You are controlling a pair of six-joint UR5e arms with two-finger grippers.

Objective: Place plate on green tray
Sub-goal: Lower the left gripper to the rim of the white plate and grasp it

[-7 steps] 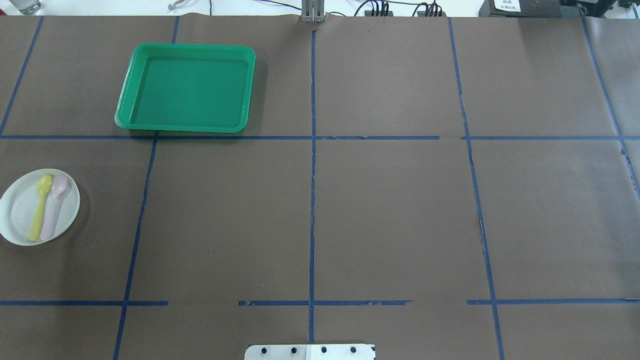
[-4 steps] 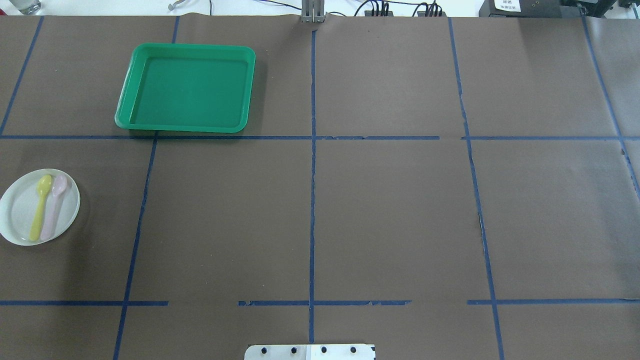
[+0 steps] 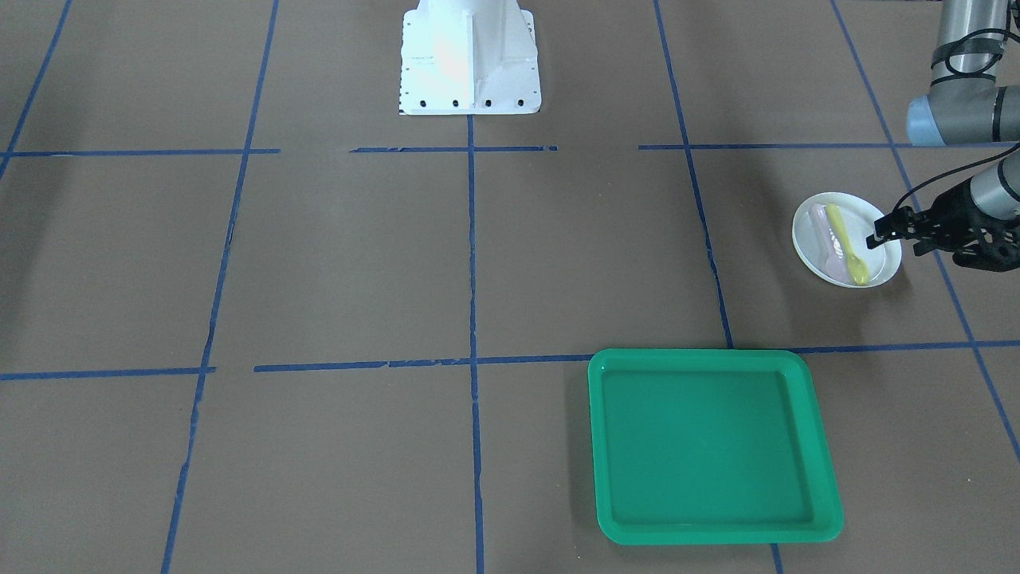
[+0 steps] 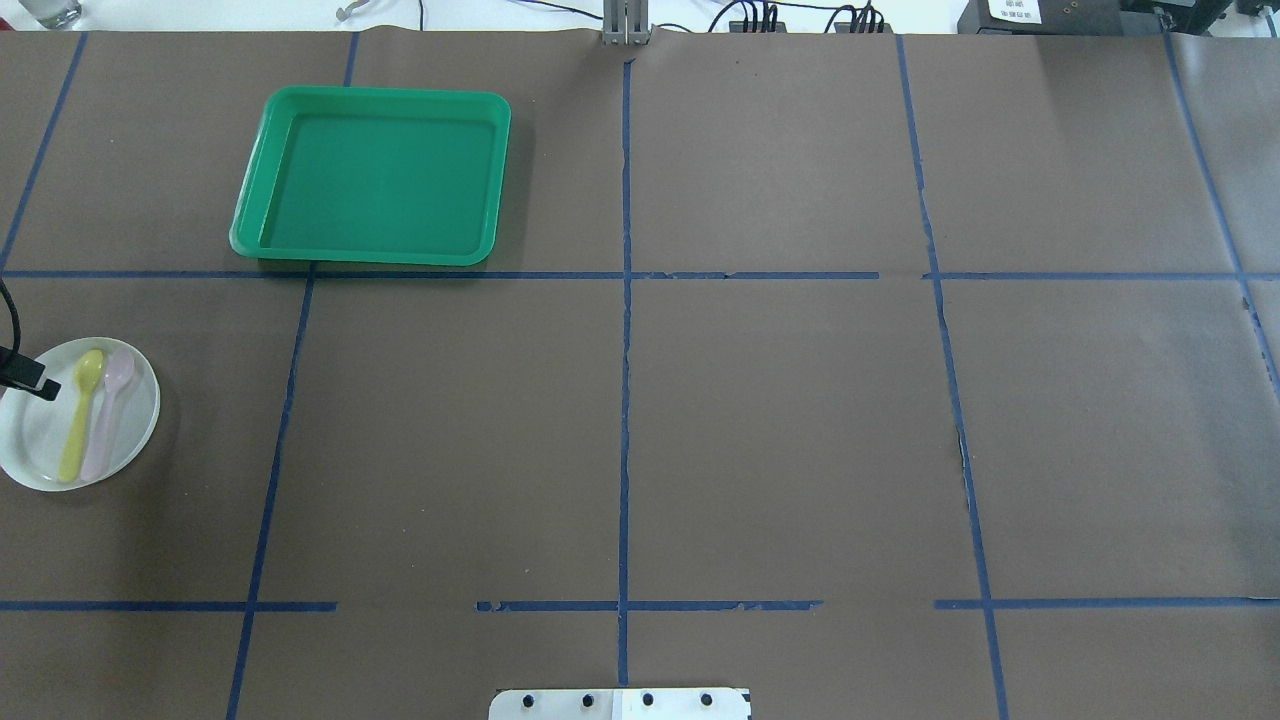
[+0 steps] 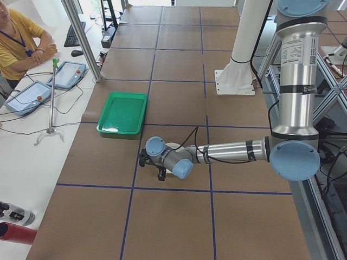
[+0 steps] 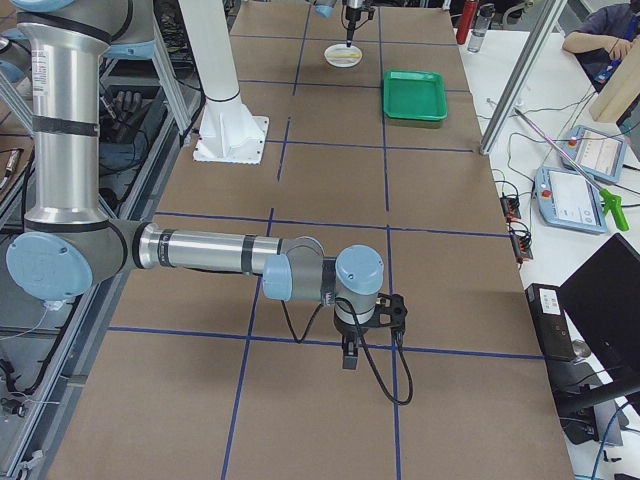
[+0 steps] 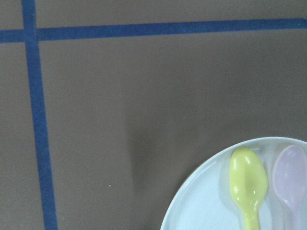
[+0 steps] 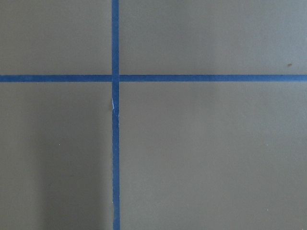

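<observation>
The white plate (image 3: 803,239) lies on the table at my left, apart from the green tray (image 3: 709,446). It bears a yellow spoon (image 3: 846,247) and a pale pink spoon (image 3: 829,239). In the overhead view the plate (image 4: 35,440) is at the left edge and the tray (image 4: 380,180) is farther back. My left gripper (image 3: 896,239) hovers over the plate's outer rim, jaws apart, holding nothing. One of its fingers (image 4: 38,385) shows in the overhead view. The left wrist view shows the plate's edge (image 7: 206,211). My right gripper (image 6: 350,350) shows only in the exterior right view; its jaws are apart, holding nothing.
The robot's white base (image 3: 470,64) stands at the table's near middle. Blue tape lines (image 4: 625,300) divide the brown table cover. An operator (image 5: 21,43) sits beyond the table's far edge, with teach pendants (image 5: 68,73) beside him.
A finger of my left gripper has come into the overhead view from the left edge, over the plate. The plate and tray have not moved.
</observation>
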